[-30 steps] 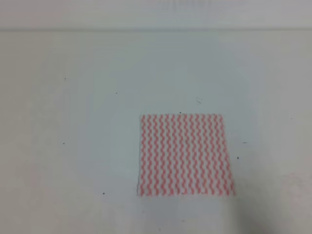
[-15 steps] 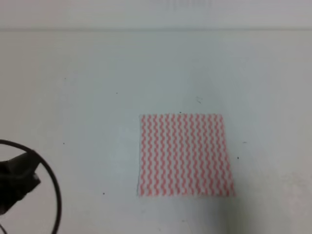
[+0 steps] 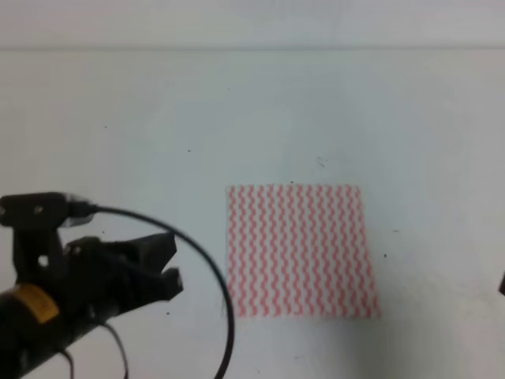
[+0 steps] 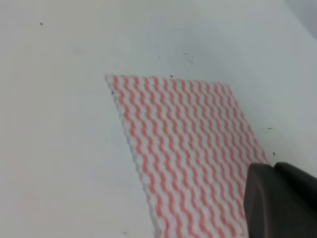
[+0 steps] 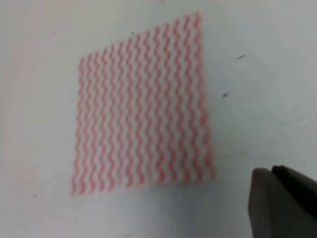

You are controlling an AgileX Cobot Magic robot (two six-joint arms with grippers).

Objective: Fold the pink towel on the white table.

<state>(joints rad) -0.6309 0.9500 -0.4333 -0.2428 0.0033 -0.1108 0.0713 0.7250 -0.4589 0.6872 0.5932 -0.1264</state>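
High view, towel: the towel (image 3: 297,251) lies flat and unfolded on the table (image 3: 252,110), a little right of the middle and toward the near edge.
High view, left gripper: the left gripper (image 3: 167,264) hangs just left of the towel, apart from it; its two fingers point at the towel's left edge with a small gap between them, so the jaws look slightly parted and hold nothing.
High view, right gripper: only a dark sliver shows at the frame's right edge, well right of the towel; whether it is parted or closed cannot be told.
High view, surroundings: a black cable (image 3: 207,268) arcs from the left arm down between gripper and towel; tiny dark specks dot the table around the towel.
Left wrist view: the towel (image 4: 185,148) spreads flat with all edges down; a dark gripper part fills the lower right corner over the towel's near end.
Right wrist view: the towel (image 5: 143,106) is flat and uncreased; a dark gripper part sits at lower right, off the towel.
Progress: no fold is made; grasping an edge and folding are all left.
Obstacles: nothing lies on the towel; the cable near its left edge might snag.
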